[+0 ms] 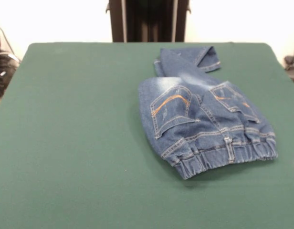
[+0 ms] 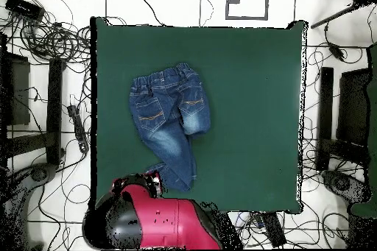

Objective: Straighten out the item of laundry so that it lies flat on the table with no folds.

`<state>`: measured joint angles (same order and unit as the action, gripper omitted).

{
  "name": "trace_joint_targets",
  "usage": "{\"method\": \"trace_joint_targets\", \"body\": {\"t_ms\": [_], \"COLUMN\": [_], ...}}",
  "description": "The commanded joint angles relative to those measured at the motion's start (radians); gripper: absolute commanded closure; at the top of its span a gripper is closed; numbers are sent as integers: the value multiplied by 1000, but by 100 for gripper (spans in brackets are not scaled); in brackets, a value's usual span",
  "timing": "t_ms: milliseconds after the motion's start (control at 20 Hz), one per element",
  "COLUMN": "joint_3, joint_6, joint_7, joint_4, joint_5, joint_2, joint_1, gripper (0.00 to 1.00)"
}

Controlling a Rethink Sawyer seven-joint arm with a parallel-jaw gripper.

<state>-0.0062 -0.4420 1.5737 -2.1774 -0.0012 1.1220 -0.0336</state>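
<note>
The item of laundry (image 1: 204, 119), a small pair of dark blue jeans, lies back side up on the right half of the table (image 1: 70, 143), with orange-stitched pockets showing. Its elastic waistband faces the near edge. The legs run towards the pedestal and are bunched, with one cuff folded over at the far end. In the overhead view the jeans (image 2: 168, 119) lie on the left half of the table (image 2: 250, 101); one leg reaches towards the robot and the other is folded short. No gripper shows in the front view.
The robot's pedestal (image 1: 147, 19) stands behind the table's far edge. In the overhead view the red arm (image 2: 158, 222) reaches in over the table's edge. Cables and stands (image 2: 51, 101) surround the table.
</note>
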Motion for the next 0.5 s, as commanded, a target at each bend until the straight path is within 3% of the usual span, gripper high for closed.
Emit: {"method": "trace_joint_targets", "body": {"t_ms": [50, 500], "joint_3": [9, 2], "joint_6": [196, 290], "joint_7": [271, 277], "joint_4": [-17, 19], "joint_5": [16, 61], "joint_2": [-229, -359], "joint_1": [-38, -73], "gripper": [0, 0]}}
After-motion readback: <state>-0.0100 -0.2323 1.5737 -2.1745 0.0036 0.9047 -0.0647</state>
